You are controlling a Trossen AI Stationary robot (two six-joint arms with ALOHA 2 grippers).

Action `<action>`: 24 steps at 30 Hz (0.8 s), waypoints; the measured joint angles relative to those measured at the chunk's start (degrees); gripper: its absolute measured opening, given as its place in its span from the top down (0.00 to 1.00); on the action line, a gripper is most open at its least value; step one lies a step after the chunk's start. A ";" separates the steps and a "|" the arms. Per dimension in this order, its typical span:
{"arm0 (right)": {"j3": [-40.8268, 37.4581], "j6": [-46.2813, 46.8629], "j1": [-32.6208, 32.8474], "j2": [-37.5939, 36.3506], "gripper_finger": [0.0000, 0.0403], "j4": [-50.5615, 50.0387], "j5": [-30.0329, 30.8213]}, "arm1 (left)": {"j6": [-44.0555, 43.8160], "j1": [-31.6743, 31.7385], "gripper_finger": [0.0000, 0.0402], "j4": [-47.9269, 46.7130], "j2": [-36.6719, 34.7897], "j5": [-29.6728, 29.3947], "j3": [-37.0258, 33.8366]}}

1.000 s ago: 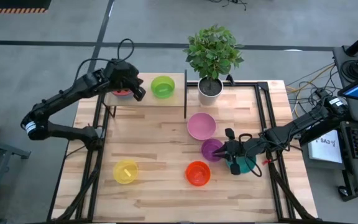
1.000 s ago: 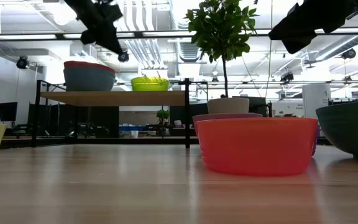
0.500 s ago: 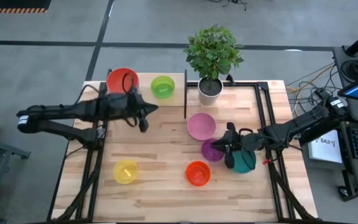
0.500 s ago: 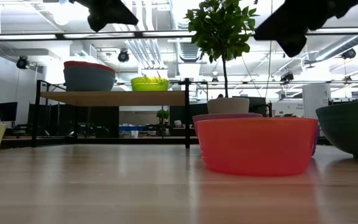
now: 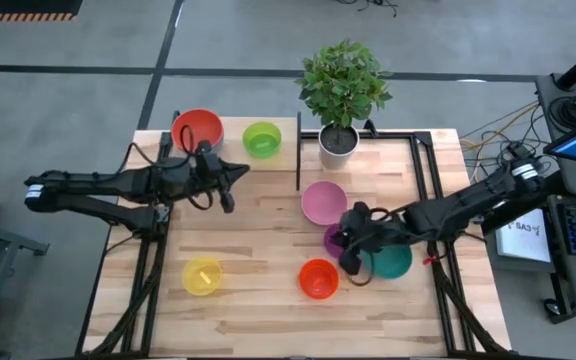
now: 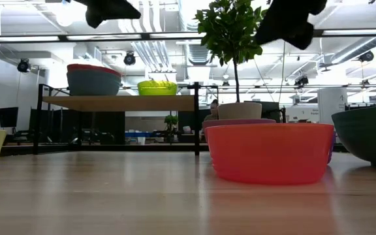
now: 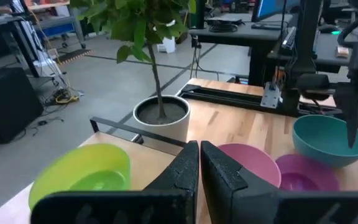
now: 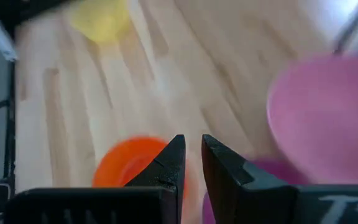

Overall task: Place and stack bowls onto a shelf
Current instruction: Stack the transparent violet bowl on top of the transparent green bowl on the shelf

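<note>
A red bowl point(image 5: 197, 128) sits nested in a blue bowl point(image 6: 93, 83) on the shelf point(image 5: 230, 161), and a green bowl point(image 5: 262, 138) stands beside them. The pink point(image 5: 323, 202), purple point(image 5: 335, 238), teal point(image 5: 395, 263), orange point(image 5: 318, 278) and yellow point(image 5: 202, 275) bowls rest on the table. My left gripper point(image 5: 232, 180) hovers shut just off the shelf's near edge, holding nothing. My right gripper point(image 5: 347, 252) hangs above the purple bowl, between the orange and teal ones. Its fingers point(image 8: 174, 155) are open by a narrow gap and hold nothing.
A white plant pot point(image 5: 338, 143) with a leafy plant stands right of the shelf's black upright divider point(image 5: 298, 150). Black frame rails point(image 5: 423, 175) run along the table's sides. Bare wood point(image 5: 258, 235) lies between the yellow bowl and the pink one.
My left gripper has drawn back from above the red bowl on the shelf, moving toward the near edge and right, and the arm now lies flatter. The red bowl stays on the shelf. My right gripper has moved left from the teal bowl to above the purple bowl.
</note>
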 joint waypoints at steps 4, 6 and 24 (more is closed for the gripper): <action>8.56 11.62 -0.83 6.23 0.89 -12.40 -6.16 | -2.90 -0.87 1.00 1.48 -0.93 0.03 -3.28; 11.90 16.82 -1.29 9.26 0.89 -17.41 -8.48 | -4.47 -1.74 1.00 4.02 -1.34 0.04 -5.96; 27.17 23.70 -7.81 32.74 0.58 -30.46 -13.35 | -1.90 -2.38 1.00 8.27 -7.89 0.09 -11.64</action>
